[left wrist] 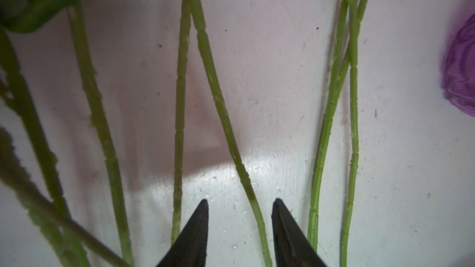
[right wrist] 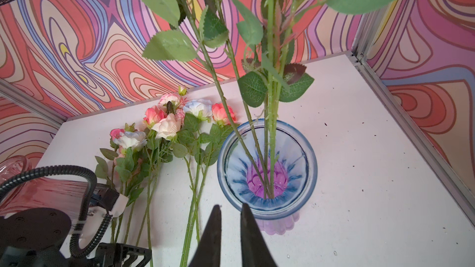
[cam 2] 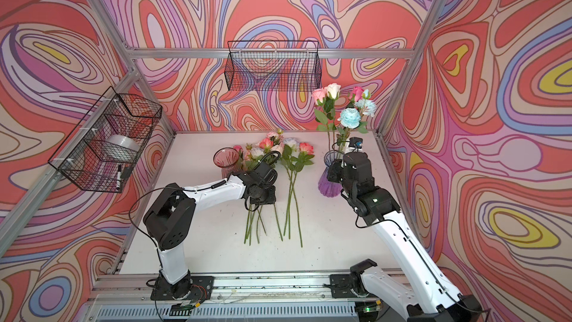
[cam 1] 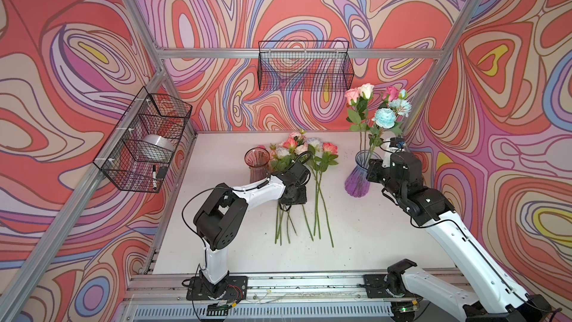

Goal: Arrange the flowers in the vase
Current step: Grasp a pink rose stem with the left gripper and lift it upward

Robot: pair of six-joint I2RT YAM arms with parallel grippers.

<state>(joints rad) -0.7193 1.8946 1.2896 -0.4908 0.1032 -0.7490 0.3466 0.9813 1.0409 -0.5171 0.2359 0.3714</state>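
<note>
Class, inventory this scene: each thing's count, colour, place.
Loose flowers: about seven, pink, coral, cream, blue, lying on table.
Standing flowers: about six, pink, cream, blue, in purple vase.
Purple vase: one, table right.
Pink vase: one, empty, left of loose flowers.
Wire baskets: two, black, left wall, back rail.
Tape roll: one, silvery, left basket.
Marker: one, white with black cap, left basket.
Table: one, white.
Left gripper: open astride a stem.
Right gripper: nearly shut, beside purple vase.
</note>
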